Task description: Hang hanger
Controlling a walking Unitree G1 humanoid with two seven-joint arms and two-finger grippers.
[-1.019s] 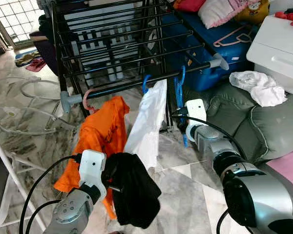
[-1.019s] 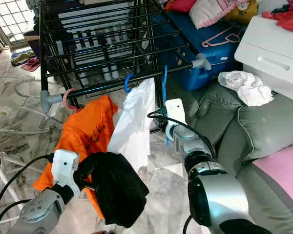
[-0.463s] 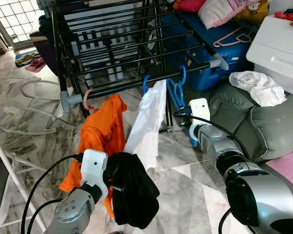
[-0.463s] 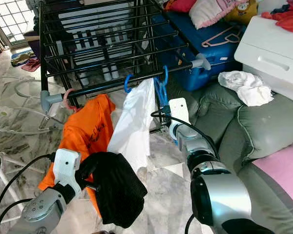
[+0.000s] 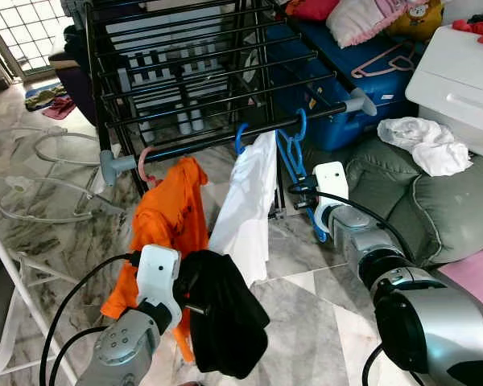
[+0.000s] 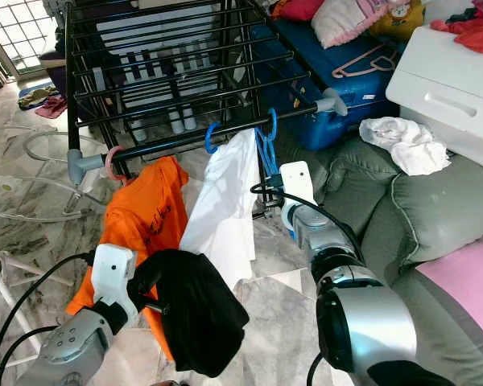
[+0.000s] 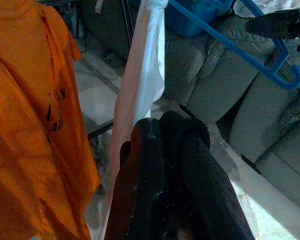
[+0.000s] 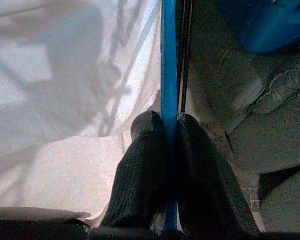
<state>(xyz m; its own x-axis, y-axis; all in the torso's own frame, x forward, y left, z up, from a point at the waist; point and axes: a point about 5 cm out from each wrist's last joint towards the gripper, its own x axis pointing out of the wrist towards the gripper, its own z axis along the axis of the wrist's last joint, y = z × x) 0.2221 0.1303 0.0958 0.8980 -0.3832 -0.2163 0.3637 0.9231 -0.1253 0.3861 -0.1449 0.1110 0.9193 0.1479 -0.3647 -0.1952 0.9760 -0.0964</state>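
In the head views the right gripper (image 5: 299, 191) sits at centre frame, just below the front rail (image 5: 225, 140) of the black drying rack (image 5: 185, 72), and the right wrist view shows its two black fingers (image 8: 145, 165) pinched tight on the thin bar of an empty blue hanger (image 5: 291, 153). The hanger's hook curls over the rail right of centre, just beside the white garment (image 5: 245, 205), which hangs from its own blue hook; an orange shirt (image 5: 165, 221) hangs further left on a pink hook. By the look of it, the hanging step is all but done: the hook appears seated on the rail while the fingers grip the frame below it. The next move calls for spreading those fingers and drawing the arm back and down without tugging the hook off or snagging the white cloth that lies close against the hanger. At lower left of the frame the left gripper (image 5: 181, 293) carries a black garment (image 5: 221, 318); the left wrist view shows dark cloth bunched over and between its fingers, so it seems clamped on the fabric, though the cloth hides the tips. A blue storage box (image 5: 346, 88) and a grey cushion (image 5: 435, 201) lie at the right of the frame.
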